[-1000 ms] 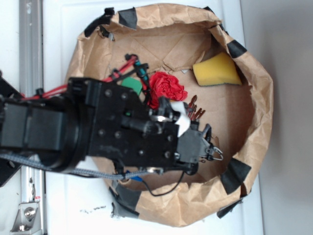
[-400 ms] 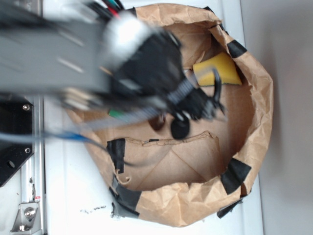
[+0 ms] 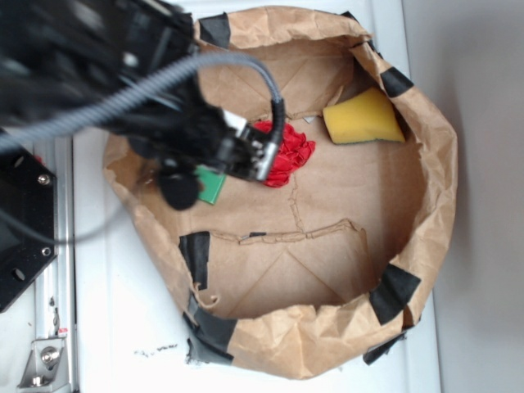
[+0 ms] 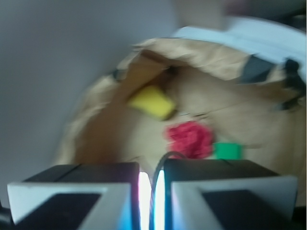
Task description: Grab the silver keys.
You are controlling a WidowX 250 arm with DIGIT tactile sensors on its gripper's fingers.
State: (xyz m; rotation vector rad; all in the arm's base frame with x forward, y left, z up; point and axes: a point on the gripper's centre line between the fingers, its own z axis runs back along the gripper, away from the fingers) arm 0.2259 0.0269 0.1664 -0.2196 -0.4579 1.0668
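My gripper hangs blurred over the left side of the brown paper bag, just left of the red flower. In the wrist view my gripper has its jaws almost together, with only a narrow slit left. A thin dark wire loop of the silver keys rises out of that slit. The key blades are hidden, and no keys lie on the bag floor in the exterior view.
A yellow sponge lies at the bag's upper right and a green block at its left, under the arm. Black tape patches mark the crumpled rim. The wrist view shows the flower, sponge and block below.
The arm has swung from the bag's middle up and to the left. The keys that lay right of the flower a second ago no longer show on the bag floor.
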